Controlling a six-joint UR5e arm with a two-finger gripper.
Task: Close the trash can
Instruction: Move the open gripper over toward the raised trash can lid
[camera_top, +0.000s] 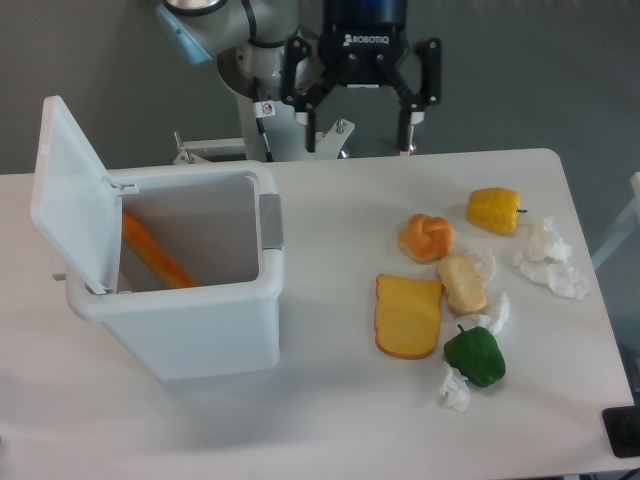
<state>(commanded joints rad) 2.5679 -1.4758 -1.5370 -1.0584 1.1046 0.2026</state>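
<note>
The trash can (185, 285) sits at the table's left, its lid (68, 195) standing up on the far-left side, an orange stick inside (155, 255). The gripper (358, 135) hangs above the table's back edge, fingers spread and empty. To close it well, I'd come round behind the lid and push it rightward, gently, until it drops flat.

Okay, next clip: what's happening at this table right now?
A robot arm is set to close the trash can, but has not touched it. Its lid stands open on the left side, and something orange lies inside. The gripper hangs open and empty above the far edge of the table, to the right of the bin. Toy food and crumpled paper lie on the right side.
</note>
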